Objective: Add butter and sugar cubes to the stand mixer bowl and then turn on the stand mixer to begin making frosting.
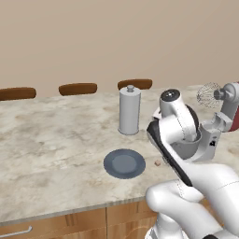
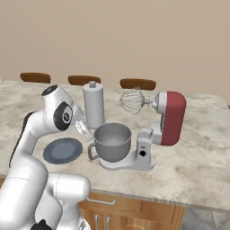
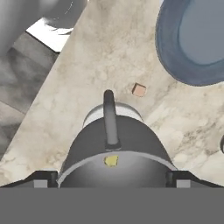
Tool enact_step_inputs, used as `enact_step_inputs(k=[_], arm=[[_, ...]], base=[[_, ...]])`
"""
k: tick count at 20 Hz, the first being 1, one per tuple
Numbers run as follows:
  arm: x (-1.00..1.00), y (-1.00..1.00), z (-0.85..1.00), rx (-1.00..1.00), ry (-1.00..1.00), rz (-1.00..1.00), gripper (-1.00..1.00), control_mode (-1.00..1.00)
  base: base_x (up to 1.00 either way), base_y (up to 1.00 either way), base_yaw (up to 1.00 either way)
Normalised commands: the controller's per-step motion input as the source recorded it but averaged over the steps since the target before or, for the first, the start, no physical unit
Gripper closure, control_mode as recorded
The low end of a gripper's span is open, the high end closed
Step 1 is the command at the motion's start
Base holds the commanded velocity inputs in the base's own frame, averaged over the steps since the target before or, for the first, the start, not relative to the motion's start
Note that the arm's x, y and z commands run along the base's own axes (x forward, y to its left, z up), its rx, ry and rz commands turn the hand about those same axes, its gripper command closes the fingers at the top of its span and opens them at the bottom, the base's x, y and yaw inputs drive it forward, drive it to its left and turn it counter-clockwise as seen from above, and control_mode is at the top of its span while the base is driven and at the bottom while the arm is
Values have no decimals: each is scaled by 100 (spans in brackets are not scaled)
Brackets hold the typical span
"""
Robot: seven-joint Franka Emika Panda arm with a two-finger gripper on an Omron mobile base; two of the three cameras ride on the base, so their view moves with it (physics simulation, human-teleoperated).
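A simulated kitchen counter (image 1: 56,140) of pale marble, with a white robot arm reaching over a stand mixer (image 2: 167,117) that has a dark red head tilted back and a wire whisk (image 2: 132,101) raised in the air. The gripper (image 3: 112,177) hangs just beside the stand mixer bowl (image 2: 112,143), a deep grey metal bowl with a side handle sitting on the mixer's flat base. The jaws stand wide apart and hold nothing.

From the hand camera, looking down, a small yellow piece shows inside the bowl's dark interior; it is probably the butter (image 3: 111,160), though too little of it is visible to be sure. If so, step 1 looks done.

The single sugar cube (image 3: 139,90), tiny and tan-pink, lies on the bare counter between the bowl and the round blue-grey plate (image 1: 124,163), touching neither. The plate has nothing on it. A tall grey canister (image 1: 129,111) stands behind the plate; its contents cannot be seen.

The next move probably calls for swinging over to the cube and coming down with the jaws narrowed to suit such a small thing, which could easily slip or be nudged away
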Motion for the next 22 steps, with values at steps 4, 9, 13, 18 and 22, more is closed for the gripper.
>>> enact_step_inputs(k=[4,9,13,18,22], arm=[[-25,54,0,-3,-4,-9,-100,-100],[-18,34,0,-1,0,-14,-100,-100],[-2,7,-11,-2,0,-23,-100,-100],[0,4,-18,-1,1,-25,-100,-100],[0,0,-28,0,0,-24,-100,-100]], base=[[0,0,0],[0,0,0],[0,0,0],[0,0,0],[0,0,0]])
